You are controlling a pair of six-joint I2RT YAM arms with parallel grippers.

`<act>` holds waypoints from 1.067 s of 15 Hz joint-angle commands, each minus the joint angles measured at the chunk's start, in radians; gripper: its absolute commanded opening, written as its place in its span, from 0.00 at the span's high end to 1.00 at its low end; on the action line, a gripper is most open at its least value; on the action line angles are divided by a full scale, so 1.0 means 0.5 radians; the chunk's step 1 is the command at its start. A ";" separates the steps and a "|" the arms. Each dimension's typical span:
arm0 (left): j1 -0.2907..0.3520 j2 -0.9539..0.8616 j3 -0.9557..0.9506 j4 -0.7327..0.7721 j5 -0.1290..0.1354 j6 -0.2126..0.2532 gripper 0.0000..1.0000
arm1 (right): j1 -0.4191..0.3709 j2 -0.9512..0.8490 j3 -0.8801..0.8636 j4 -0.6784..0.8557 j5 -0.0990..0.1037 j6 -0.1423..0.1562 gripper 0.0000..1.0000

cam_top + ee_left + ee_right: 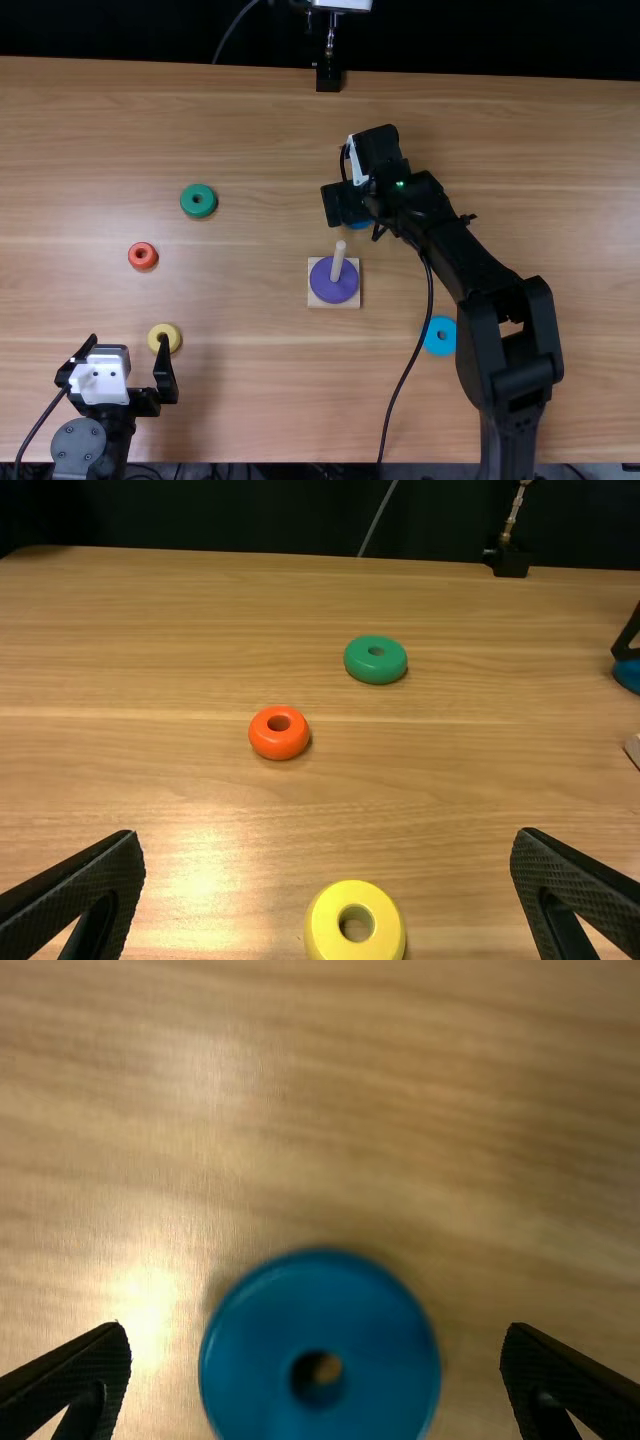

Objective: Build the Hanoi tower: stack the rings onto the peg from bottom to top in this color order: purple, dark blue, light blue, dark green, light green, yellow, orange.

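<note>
Right gripper [316,1328], one: standing wide, gripping nothing, its fingers spreading to either side of the dark blue ring [260,1360]. Risks I am weighing: closing too high, I am catching only the rounded upper edge, so the ring is tilting or slipping out; carrying it off-centre, I am snagging its small hole on the peg [337,262]. Ring, appearance: lying flat on the wooden table [250,400] just beyond the peg's square base [313,303], showing thick, smooth and glossy, wood peeping through the hole. Purple ring [346,290], one: encircling the peg. Light blue ring [440,325], one: lying beside the right arm [490,270]. Outlying: green ring [375,670], orange ring [262,742], yellow ring [330,935], all lying loose. Left gripper [328,834], one: gaping empty near the yellow ring.
</note>
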 commanded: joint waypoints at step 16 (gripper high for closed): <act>0.010 -0.022 -0.209 -0.155 0.020 0.017 0.00 | 0.006 0.195 0.278 -0.389 0.036 0.011 0.00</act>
